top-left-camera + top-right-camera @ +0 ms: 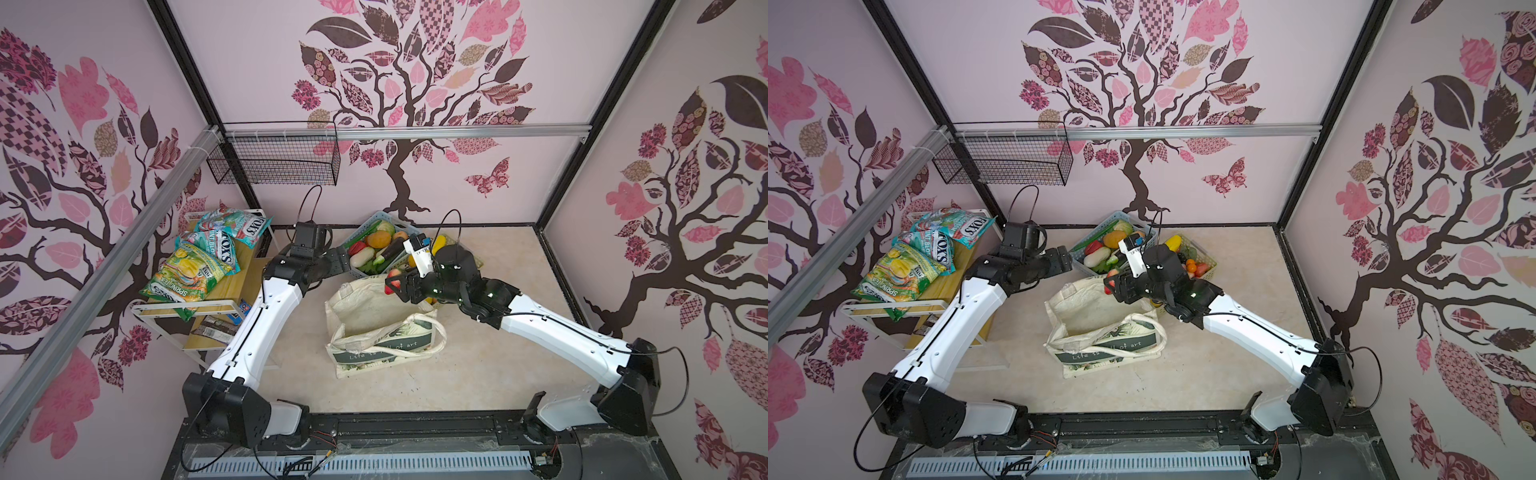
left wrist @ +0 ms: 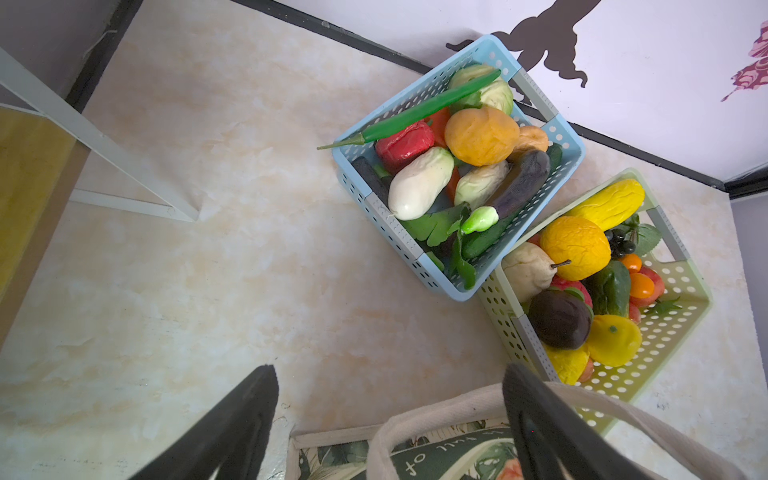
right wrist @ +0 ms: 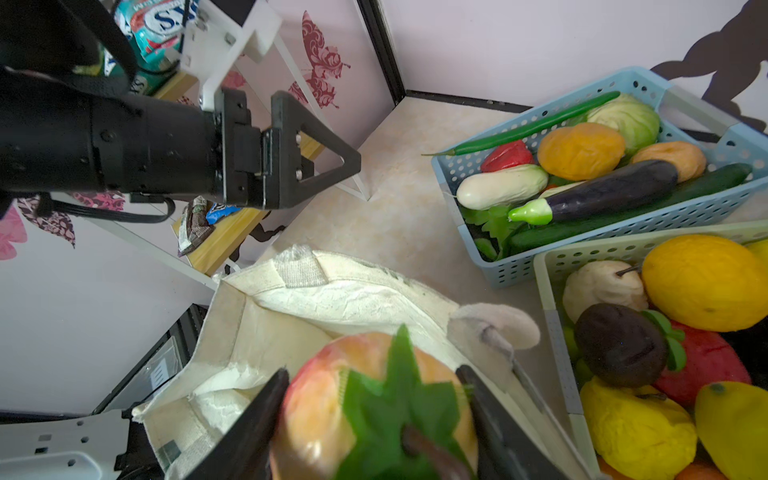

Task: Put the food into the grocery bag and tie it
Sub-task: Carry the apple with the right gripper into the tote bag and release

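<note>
1. Above the far rim of the grocery bag [image 1: 374, 320], in a top view, the right claw [image 1: 397, 287] clamps a peach-red fruit [image 1: 392, 284]. The bag's open mouth lies just toward the robot's base from it.
2. Beside the baskets, in a top view, the left claw [image 1: 1061, 259] hangs wide and empty, apart from the bag [image 1: 1100, 316]. The right arm is plainly the nearer.
3. Under the left wrist camera, the wide jaws frame bare counter [image 2: 249, 249]. A bag strap [image 2: 415, 419] passes below them; contact cannot be told. The remaining food fills the blue basket [image 2: 440, 278] and the green basket [image 2: 673, 332].
4. At the right wrist, the fruit [image 3: 324, 395], leaf uppermost, sits pinched between both fingers [image 3: 266, 411]. The cream interior [image 3: 291, 324] gapes directly beyond and below it. The release likely needs only a short move left, back toward the base and down.
</note>
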Robot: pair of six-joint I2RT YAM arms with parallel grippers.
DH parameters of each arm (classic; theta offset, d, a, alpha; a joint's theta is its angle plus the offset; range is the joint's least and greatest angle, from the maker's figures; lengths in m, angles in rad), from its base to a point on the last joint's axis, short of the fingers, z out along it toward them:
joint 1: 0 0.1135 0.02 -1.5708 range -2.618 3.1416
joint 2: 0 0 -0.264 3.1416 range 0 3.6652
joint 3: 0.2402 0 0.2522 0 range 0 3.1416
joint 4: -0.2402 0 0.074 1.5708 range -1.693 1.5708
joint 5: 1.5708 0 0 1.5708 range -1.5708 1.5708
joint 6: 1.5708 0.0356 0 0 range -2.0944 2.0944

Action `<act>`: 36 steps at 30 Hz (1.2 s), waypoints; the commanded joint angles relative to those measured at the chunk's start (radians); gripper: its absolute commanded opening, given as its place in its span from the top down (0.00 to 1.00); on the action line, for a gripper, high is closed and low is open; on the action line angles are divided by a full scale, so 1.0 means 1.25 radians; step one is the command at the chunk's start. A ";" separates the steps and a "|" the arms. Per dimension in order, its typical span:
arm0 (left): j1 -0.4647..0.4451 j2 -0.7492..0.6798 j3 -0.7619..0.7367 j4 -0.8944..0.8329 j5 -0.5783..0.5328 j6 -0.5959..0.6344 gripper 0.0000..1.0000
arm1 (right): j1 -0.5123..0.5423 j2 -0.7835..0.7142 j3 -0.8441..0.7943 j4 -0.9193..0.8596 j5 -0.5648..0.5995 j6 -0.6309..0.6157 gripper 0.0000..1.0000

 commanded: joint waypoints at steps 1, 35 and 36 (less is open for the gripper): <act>-0.001 -0.020 -0.020 0.010 -0.001 -0.006 0.11 | 0.020 0.029 -0.001 -0.010 0.022 -0.021 0.38; 0.019 -0.024 -0.049 0.028 0.022 -0.012 0.11 | 0.187 0.281 0.095 -0.217 0.125 -0.178 0.36; 0.023 -0.024 -0.050 0.027 0.025 -0.012 0.11 | 0.186 0.290 0.090 -0.218 0.120 -0.179 0.36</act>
